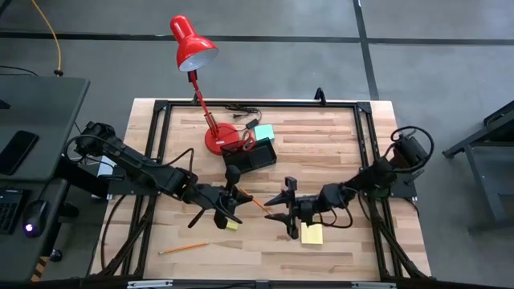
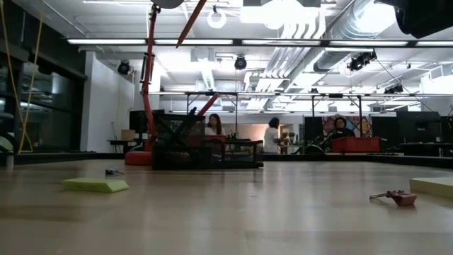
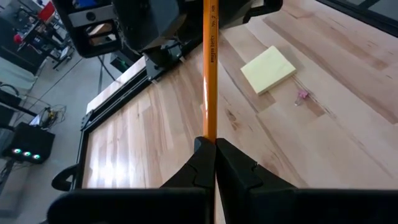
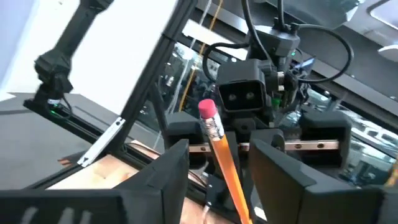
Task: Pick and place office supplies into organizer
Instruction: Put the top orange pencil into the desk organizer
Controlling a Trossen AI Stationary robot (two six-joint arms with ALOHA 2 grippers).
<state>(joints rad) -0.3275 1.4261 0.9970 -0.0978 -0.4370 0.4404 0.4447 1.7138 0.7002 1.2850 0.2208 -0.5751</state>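
My left gripper [image 1: 230, 205] is shut on an orange pencil [image 3: 209, 74] held above the middle of the table. The pencil's pink eraser end [image 4: 208, 111] reaches in between the fingers of my right gripper [image 4: 217, 168]. That gripper is open, with a finger on either side of the pencil and a gap to each. The black organizer [image 1: 250, 154] stands by the red lamp base, a teal pad [image 1: 263, 132] on its far corner. Two yellow sticky-note pads [image 1: 232, 225] [image 1: 312, 234] and another pencil [image 1: 183, 249] lie flat on the table. My left gripper pinches the pencil's shaft [image 3: 209, 134] between its two fingertips, away from the eraser end. The pencil runs on ahead of the fingers, roughly along them, toward the table's right. It is lifted clear of the table.
The red desk lamp [image 1: 193, 44] leans over the far left, its base [image 1: 217, 140] beside the organizer, a black cable [image 1: 241, 108] behind it. A tiny pink piece [image 3: 303, 95] lies near the right-hand yellow pad. A black frame [image 1: 365, 144] rims the tabletop.
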